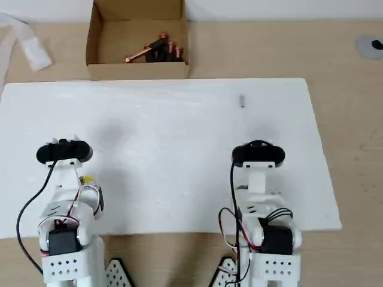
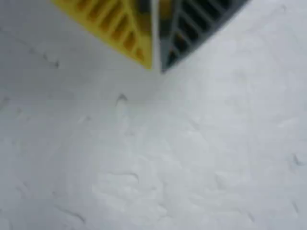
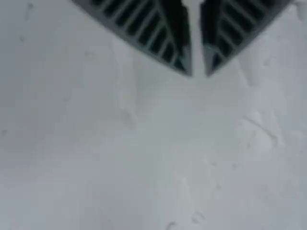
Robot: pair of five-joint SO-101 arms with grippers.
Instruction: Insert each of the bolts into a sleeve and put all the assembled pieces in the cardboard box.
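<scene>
The cardboard box (image 1: 136,42) stands at the far edge of the table, left of centre. Several copper bolts in black sleeves (image 1: 158,50) lie in its right half. A small grey pin-like piece (image 1: 242,100) lies alone on the white sheet (image 1: 179,155), far from both arms. My left gripper (image 2: 156,67), with one yellow and one grey finger, is shut on nothing just above the sheet. My right gripper (image 3: 197,72) has two grey fingers and is also shut and empty, close over the sheet. Both arms sit folded at the near edge, the left arm (image 1: 64,179) and the right arm (image 1: 258,185).
Clear plastic wrapping (image 1: 24,45) lies at the far left of the wooden table. A grey disc (image 1: 371,46) sits at the far right edge. The white sheet covers most of the table between the arms and the box.
</scene>
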